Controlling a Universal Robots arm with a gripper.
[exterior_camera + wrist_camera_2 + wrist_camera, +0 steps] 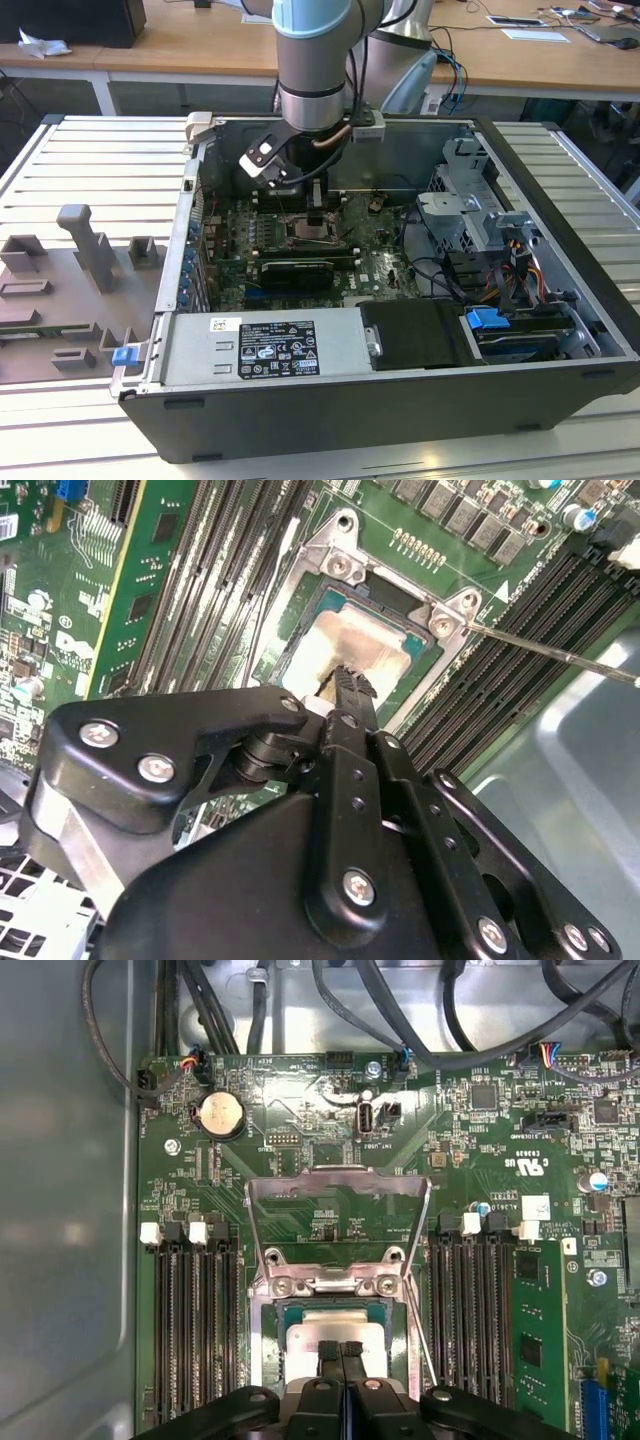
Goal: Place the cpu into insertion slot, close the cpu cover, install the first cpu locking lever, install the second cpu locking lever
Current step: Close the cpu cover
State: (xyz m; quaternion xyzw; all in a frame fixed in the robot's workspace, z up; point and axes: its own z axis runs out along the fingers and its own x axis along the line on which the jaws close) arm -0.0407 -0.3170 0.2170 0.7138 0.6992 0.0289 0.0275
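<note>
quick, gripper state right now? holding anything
Gripper: jaws shut with nothing between them, tips at the cpu, which lies in the insertion slot.

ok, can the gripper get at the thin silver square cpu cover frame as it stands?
Probably yes. The cpu cover stands open, tilted back, with nothing across it. The gripper, fingers shut, sits over the silvery square cpu right beside its hinge.

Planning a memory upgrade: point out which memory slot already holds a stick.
The one with the green stick, outermost from the socket in its bank; the other slots are bare black channels.
</note>
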